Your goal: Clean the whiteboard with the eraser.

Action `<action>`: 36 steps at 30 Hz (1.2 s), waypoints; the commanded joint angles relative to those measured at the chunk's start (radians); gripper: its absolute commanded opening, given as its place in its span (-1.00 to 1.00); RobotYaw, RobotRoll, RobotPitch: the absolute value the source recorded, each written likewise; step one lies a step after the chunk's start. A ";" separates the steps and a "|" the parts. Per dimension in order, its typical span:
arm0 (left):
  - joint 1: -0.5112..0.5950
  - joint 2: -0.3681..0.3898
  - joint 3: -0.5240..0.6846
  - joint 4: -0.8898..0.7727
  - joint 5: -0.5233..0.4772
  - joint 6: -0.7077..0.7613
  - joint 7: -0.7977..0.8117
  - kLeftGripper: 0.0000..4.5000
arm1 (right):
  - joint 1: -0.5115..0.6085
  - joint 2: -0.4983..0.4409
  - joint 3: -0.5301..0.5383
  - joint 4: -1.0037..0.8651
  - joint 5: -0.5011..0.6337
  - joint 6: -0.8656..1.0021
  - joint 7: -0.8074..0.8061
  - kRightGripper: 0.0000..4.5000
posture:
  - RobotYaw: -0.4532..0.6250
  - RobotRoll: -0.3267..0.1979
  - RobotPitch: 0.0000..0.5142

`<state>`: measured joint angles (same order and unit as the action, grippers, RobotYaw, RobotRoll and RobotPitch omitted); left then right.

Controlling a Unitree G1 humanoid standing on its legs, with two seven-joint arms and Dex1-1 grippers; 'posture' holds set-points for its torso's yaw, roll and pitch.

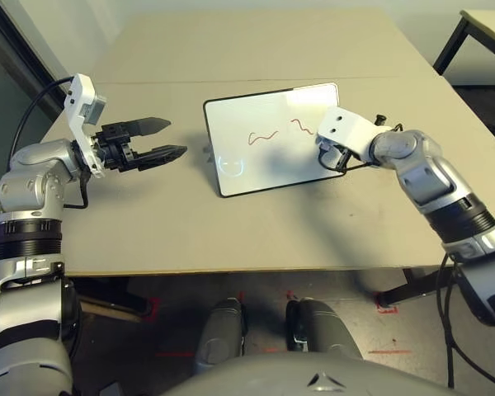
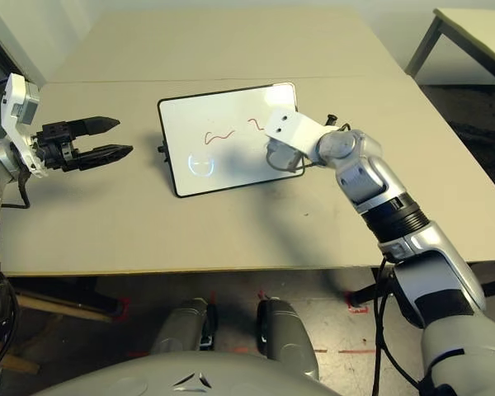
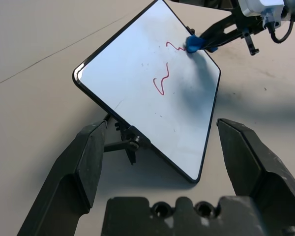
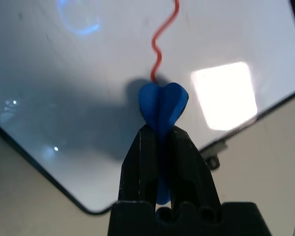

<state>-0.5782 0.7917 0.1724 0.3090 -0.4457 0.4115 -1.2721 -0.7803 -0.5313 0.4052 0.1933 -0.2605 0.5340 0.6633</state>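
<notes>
Over by the whiteboard's (image 1: 268, 140) right edge, the right gripper (image 4: 160, 135) pinches the eraser (image 4: 162, 105) against a red squiggle (image 3: 162, 81). Bare worktop (image 1: 256, 239) lies all round. The left gripper (image 1: 153, 140) hovers beside the board's left edge, fingers (image 3: 81, 162) spread wide; its wrist view shows the stand (image 3: 130, 143).

One whiteboard (image 1: 260, 148), one eraser (image 4: 162, 105), two red squiggles (image 1: 262, 137), two tables (image 1: 231, 231)

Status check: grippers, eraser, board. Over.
Right gripper shut on eraser, at whiteboard. Left gripper open, empty. Red squiggles remain. Nothing blocking.
</notes>
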 commanded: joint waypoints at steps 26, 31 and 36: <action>-0.012 -0.020 -0.029 -0.010 0.004 -0.005 0.003 1.00 | 0.024 -0.045 0.000 0.082 -0.071 -0.058 0.069 -0.97 | 0.23 0.25 -0.69; -0.013 -0.022 -0.032 -0.008 0.004 -0.006 0.001 1.00 | 0.034 -0.071 -0.018 0.073 -0.068 -0.056 0.072 -0.97 | 0.22 0.25 -0.69; -0.014 -0.024 -0.034 -0.008 0.003 -0.006 0.002 1.00 | 0.025 -0.059 -0.019 0.066 -0.066 -0.052 0.078 -0.97 | 0.22 0.25 -0.68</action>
<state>-0.5801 0.7678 0.1485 0.2912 -0.4464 0.4115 -1.2689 -0.7617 -0.5951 0.3898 0.2474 -0.3178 0.4678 0.7342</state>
